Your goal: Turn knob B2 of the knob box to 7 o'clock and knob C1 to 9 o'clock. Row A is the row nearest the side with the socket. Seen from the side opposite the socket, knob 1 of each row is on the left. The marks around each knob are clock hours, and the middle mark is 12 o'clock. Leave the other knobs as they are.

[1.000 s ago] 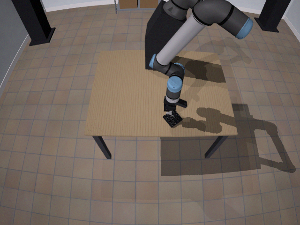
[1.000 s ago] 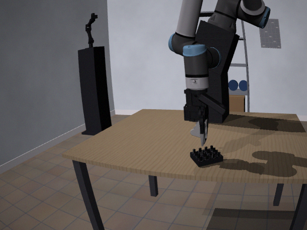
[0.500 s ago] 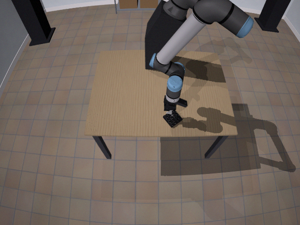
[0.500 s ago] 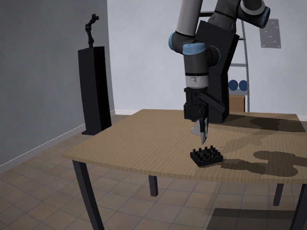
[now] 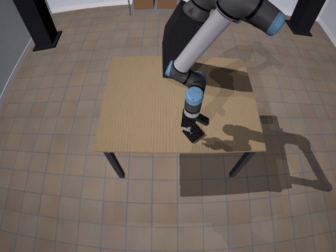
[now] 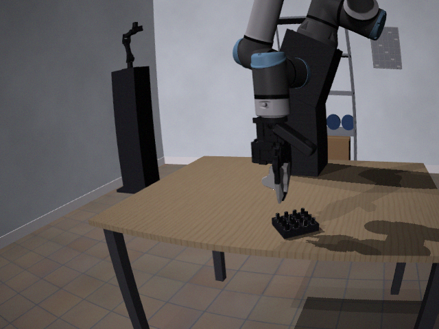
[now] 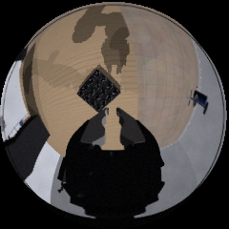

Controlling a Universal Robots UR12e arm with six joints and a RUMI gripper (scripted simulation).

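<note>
Hand (image 5: 187, 129) (image 6: 280, 201) (image 7: 112, 108) slightly open (holding nothing), touching nothing.

Black pedestal (image 6: 129, 131), floor-standing, left of the exterior frame, bearing a small dark arm (image 6: 128, 47). Grey wall panel (image 6: 386, 47), gridded, upper right. Two blue discs (image 6: 333, 121), side by side, right of centre, above a brown box (image 6: 338, 147).
</note>
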